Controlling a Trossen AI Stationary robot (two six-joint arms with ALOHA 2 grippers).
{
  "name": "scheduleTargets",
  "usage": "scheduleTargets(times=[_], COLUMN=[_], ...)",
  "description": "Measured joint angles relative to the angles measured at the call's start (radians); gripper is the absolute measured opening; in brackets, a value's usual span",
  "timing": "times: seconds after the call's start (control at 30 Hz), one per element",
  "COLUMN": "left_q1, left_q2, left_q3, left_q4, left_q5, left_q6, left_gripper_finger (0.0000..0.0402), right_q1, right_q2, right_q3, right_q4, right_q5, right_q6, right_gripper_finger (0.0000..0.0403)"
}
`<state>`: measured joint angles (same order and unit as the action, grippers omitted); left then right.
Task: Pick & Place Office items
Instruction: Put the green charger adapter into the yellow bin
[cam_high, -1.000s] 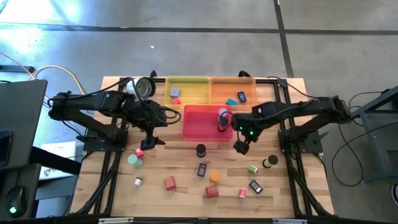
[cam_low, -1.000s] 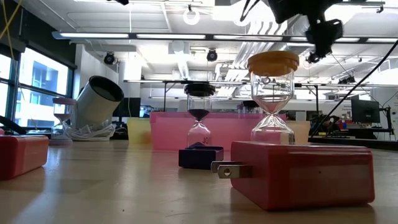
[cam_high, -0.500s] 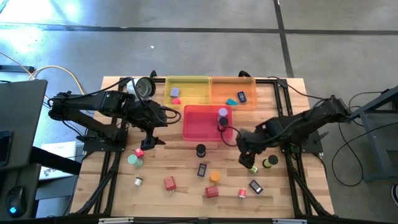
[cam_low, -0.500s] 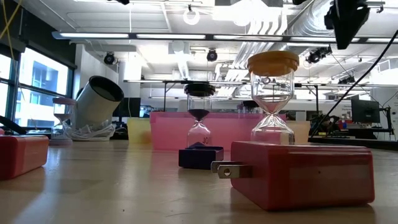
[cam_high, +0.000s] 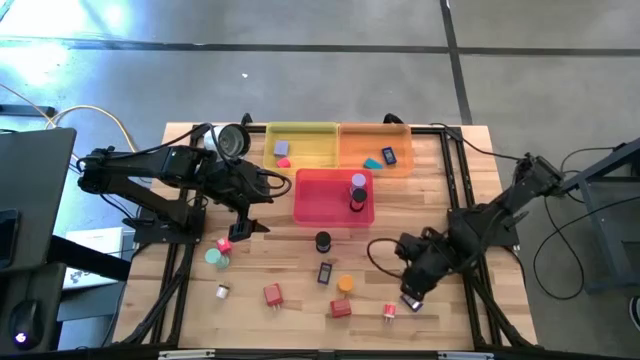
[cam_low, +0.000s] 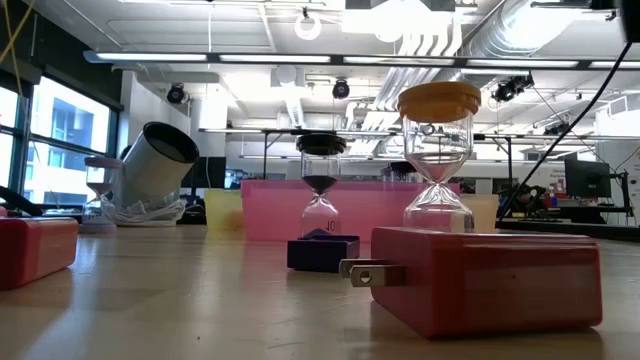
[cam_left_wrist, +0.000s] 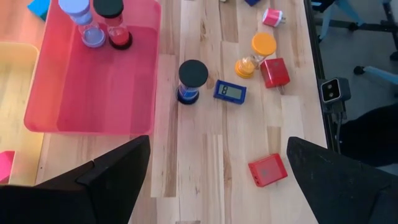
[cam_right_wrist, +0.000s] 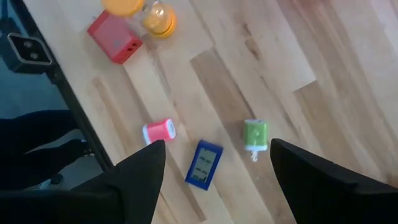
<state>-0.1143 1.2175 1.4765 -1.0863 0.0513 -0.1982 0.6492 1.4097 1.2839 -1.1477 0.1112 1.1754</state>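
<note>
We see even, bright light from ceiling lamps (cam_low: 300, 22) at twelve o'clock in the low view — shadows stay soft. The red block (cam_low: 487, 278) nearest the lens is slightly soft; the right wrist view is motion-blurred throughout.

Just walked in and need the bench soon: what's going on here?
A two-armed robot is sorting small office items into coloured trays. The right gripper, open and empty, hovers over a small blue piece near the front of the table. The left gripper waits open beside the pink tray, which holds two sand timers. Most pieces lie loose on the wood.
</note>
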Motion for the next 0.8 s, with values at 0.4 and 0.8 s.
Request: scheduleTargets(times=[0.4, 0.8], left_q1=[0.0, 0.0], left_q2=[0.0, 0.0], left_q3=[0.0, 0.0], left_q4=[0.0, 0.0], left_q5=[0.0, 0.0], left_q6=[0.0, 0.0], left_gripper_finger=[0.037, 0.037], right_q1=[0.059, 0.058], right_q2=[0.0, 0.0], right_q3=[0.0, 0.0], right_q4=[0.0, -0.001], right_q5=[0.029, 0.074], right_q6=[0.009, -0.054], right_gripper_finger=[0.0274, 0.0274])
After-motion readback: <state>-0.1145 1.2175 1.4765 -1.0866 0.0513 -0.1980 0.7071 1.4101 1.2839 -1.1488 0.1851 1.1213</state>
